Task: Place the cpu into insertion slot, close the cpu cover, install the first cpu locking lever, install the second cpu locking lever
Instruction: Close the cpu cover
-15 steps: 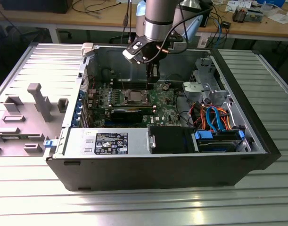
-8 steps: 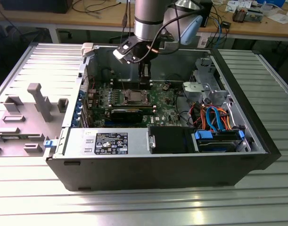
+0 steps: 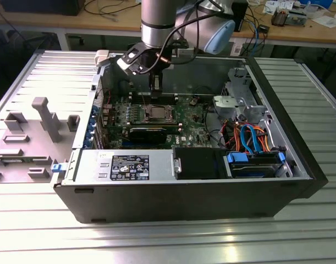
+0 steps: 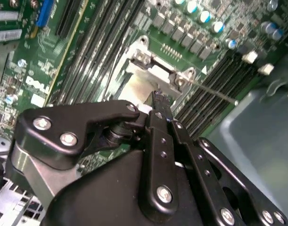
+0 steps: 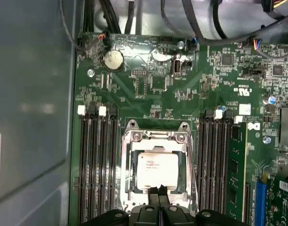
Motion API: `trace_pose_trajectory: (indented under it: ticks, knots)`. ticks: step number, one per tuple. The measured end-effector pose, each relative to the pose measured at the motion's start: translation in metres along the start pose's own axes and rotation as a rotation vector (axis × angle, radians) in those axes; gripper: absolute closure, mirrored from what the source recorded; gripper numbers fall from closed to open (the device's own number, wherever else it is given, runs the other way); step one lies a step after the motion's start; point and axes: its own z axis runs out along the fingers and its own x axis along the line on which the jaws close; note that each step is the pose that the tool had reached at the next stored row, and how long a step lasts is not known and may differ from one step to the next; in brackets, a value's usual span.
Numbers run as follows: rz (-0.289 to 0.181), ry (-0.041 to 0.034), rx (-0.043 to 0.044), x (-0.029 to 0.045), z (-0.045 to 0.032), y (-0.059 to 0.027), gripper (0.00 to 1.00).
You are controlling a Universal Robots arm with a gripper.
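Observation:
The cpu (image 5: pixel 156 169) lies flat in the insertion slot (image 5: pixel 132 170) on the green board, its pale face up; in the exterior view the cpu (image 3: pixel 155 114) sits mid-board. The silver cpu cover (image 5: pixel 155 137) frames it and looks to be lying down around it. A thin locking lever (image 4: pixel 214 92) juts out beside the socket, over the memory slots. My gripper (image 5: pixel 159 192) hangs just above the cpu's edge, fingers shut together with nothing seen between them. From outside, the gripper (image 3: pixel 155 83) stands straight over the socket. The black fingertip (image 4: pixel 159 101) hides part of the cover.
Black memory slots (image 5: pixel 96 160) flank the socket on both sides. The case wall (image 5: pixel 30 94) stands close by. Cables (image 3: pixel 250 137) and a drive cage (image 3: pixel 236 99) fill the case at the exterior view's right. A power supply (image 3: pixel 124 165) lies in front; a grey fixture (image 3: pixel 41 118) sits outside.

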Motion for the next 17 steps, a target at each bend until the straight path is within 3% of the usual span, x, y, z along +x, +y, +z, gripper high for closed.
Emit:
trace_pose_trajectory:
  ticks: [17]
  knots:
    - [-0.016, -0.0003, -0.0009, 0.0007, 0.0163, -0.0089, 0.89]
